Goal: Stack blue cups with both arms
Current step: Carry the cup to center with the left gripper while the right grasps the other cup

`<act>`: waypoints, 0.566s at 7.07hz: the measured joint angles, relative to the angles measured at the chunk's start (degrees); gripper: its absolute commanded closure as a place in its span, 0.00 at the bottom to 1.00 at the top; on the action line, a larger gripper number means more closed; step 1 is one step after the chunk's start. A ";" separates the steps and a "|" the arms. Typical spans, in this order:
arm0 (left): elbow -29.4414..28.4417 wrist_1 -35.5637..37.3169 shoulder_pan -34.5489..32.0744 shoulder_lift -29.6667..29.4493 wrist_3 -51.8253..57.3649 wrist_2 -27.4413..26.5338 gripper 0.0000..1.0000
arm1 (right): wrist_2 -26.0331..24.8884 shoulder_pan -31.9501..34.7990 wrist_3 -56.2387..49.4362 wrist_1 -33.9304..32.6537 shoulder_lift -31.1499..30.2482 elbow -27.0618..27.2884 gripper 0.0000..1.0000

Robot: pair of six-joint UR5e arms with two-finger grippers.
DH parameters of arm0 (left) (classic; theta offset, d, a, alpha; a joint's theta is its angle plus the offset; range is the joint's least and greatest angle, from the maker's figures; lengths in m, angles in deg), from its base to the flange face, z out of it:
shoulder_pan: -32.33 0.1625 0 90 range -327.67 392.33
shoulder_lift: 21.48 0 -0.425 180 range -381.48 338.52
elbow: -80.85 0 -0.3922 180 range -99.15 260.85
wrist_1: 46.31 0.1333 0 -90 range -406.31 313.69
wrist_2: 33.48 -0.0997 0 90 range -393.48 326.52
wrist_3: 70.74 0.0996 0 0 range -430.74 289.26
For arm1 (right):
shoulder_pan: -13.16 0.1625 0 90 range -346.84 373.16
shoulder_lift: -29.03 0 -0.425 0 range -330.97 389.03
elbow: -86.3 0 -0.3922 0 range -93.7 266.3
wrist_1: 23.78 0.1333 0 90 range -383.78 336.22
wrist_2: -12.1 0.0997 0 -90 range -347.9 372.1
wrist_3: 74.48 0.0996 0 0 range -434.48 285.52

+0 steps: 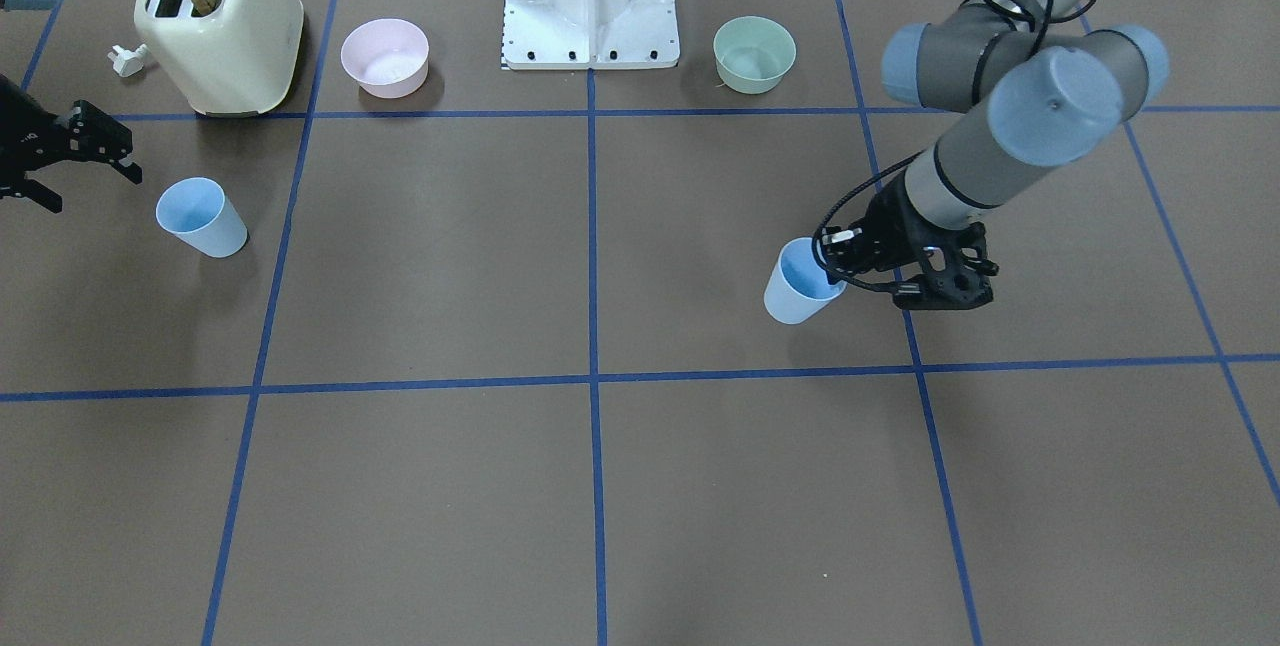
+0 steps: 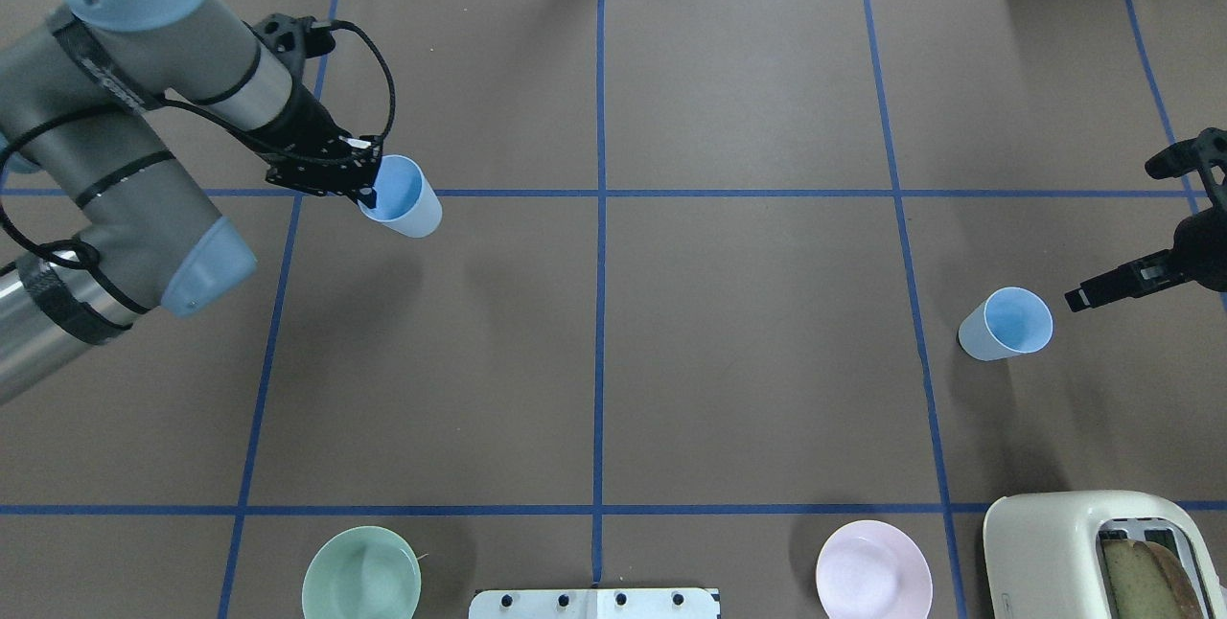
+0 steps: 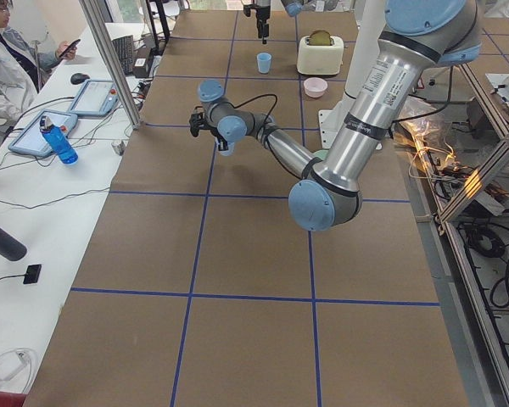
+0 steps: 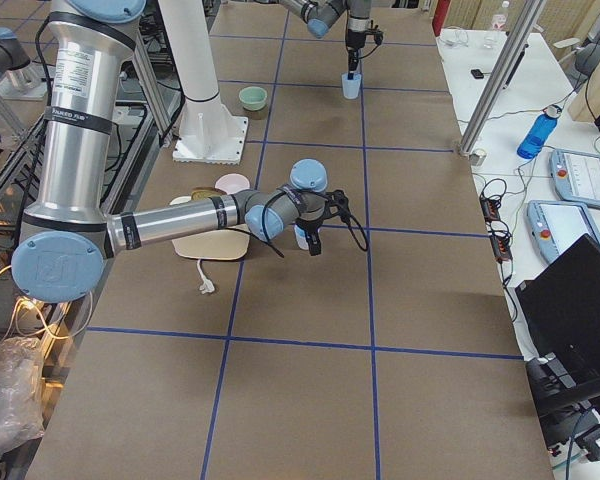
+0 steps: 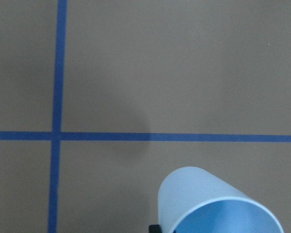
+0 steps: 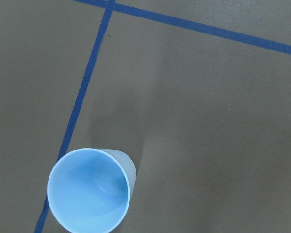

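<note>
My left gripper (image 1: 845,264) is shut on the rim of one pale-blue cup (image 1: 800,282) and holds it tilted just above the table. The gripper (image 2: 362,186) and this cup (image 2: 405,199) also show in the overhead view, and the cup fills the bottom of the left wrist view (image 5: 213,204). The other blue cup (image 1: 202,217) stands upright on the table; it also shows in the overhead view (image 2: 1007,323) and the right wrist view (image 6: 89,189). My right gripper (image 1: 92,188) is open and empty, beside that cup and apart from it.
A cream toaster (image 1: 225,26) with bread in it, a pink bowl (image 1: 385,57) and a green bowl (image 1: 754,54) stand along the robot's side of the table. The white base post (image 1: 590,1) is between the bowls. A small white plug (image 1: 128,59) lies by the toaster.
</note>
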 measured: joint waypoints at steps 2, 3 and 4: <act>0.44 0.07 3.89 -2.91 -5.31 -1.89 1.00 | -0.06 -0.18 1.21 -0.21 2.55 -1.54 0.03; 0.34 0.07 5.11 -3.79 -6.03 -2.42 1.00 | -0.33 -0.49 1.54 -0.27 3.88 -2.68 0.03; 0.19 0.08 6.76 -4.91 -6.87 -3.62 1.00 | -1.30 -1.40 2.08 -0.31 4.81 -3.52 0.04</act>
